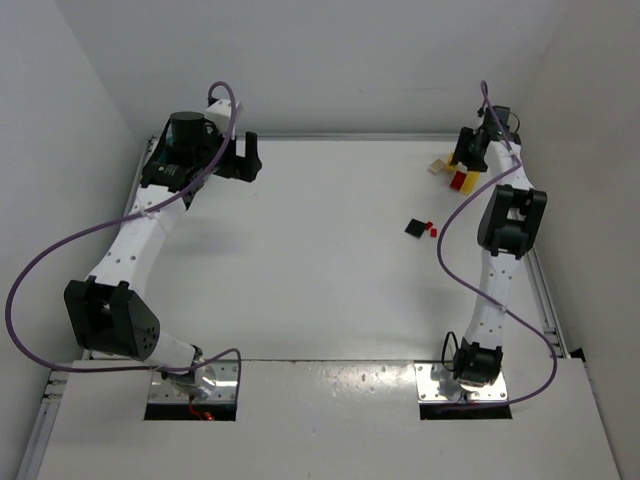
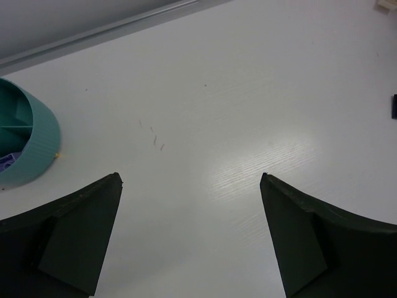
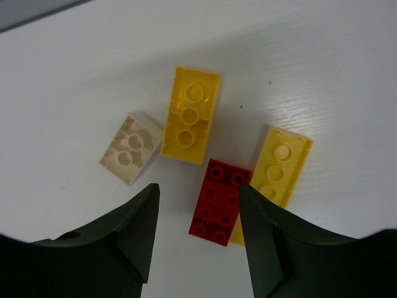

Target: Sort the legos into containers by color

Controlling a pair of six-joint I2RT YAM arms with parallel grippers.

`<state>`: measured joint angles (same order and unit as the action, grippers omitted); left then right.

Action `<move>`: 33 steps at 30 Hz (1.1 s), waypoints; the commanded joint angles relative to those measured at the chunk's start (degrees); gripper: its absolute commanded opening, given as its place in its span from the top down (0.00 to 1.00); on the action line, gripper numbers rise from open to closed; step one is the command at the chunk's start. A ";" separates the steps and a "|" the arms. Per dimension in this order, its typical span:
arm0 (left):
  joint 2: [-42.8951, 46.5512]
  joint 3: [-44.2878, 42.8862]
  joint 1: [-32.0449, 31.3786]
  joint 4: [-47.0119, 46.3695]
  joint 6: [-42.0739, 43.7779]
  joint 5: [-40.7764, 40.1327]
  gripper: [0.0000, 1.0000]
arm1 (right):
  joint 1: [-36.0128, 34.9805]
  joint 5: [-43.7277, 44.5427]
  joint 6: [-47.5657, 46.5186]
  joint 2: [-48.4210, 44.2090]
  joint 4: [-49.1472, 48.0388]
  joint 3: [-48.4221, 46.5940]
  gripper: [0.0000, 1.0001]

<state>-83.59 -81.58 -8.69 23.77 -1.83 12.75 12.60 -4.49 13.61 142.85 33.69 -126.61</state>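
In the right wrist view my right gripper (image 3: pixel 198 186) is open, low over a cluster of legos: a red brick (image 3: pixel 220 202) lies between the fingers, close to the right one. A yellow brick (image 3: pixel 190 115) and a cream-white brick (image 3: pixel 131 148) lie just beyond, and a second yellow brick (image 3: pixel 282 164) lies to the right. In the top view the right gripper (image 1: pixel 462 158) is at the far right over this cluster (image 1: pixel 458 180). My left gripper (image 2: pixel 191 180) is open and empty, with the teal bowl (image 2: pixel 28 146) to its left, something purple inside.
A black brick (image 1: pixel 414 227) and a small red brick (image 1: pixel 432 231) lie on the table in front of the cluster. My left gripper (image 1: pixel 254 157) is at the far left near the back wall. The top view does not show the bowl.
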 commanded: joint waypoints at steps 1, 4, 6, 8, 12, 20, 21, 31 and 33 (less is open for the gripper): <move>1.06 -0.42 -0.54 -2.24 -0.99 -0.01 0.00 | -0.30 3.17 5.46 0.58 -5.83 -2.75 0.46; 1.06 -0.42 -0.54 -2.24 -0.99 -0.01 0.00 | -0.30 2.47 6.08 1.81 -7.23 -3.99 0.43; 1.06 -0.42 -0.54 -2.24 -0.99 -0.62 0.00 | -0.30 1.94 6.61 2.61 -7.24 -4.52 0.42; 1.06 -0.42 -0.54 -2.24 -0.99 -1.15 0.00 | -0.30 1.94 6.61 4.10 -7.76 -5.05 0.42; 0.54 -0.42 -0.54 -2.24 -0.99 -1.15 0.00 | -0.30 1.33 7.83 5.16 -8.38 -5.05 0.42; 0.01 -1.04 -0.54 -2.24 -0.46 -2.73 0.00 | -2.14 4.57 7.31 8.06 -9.43 -6.81 0.42; 0.01 -1.04 -0.54 -2.24 -0.46 -2.73 0.00 | -2.75 5.28 7.31 8.76 -9.43 -6.81 0.42; 0.01 -2.09 -0.54 -2.24 0.59 -3.79 0.00 | -3.37 6.35 5.39 9.12 -8.91 -4.88 0.78; 0.01 -1.48 -0.54 -2.24 0.59 -3.26 0.00 | -3.37 4.77 4.07 6.31 -8.91 -1.73 0.92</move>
<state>-83.61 -81.58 -8.69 23.46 -1.54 9.56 9.17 1.17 19.42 151.74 24.86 -130.98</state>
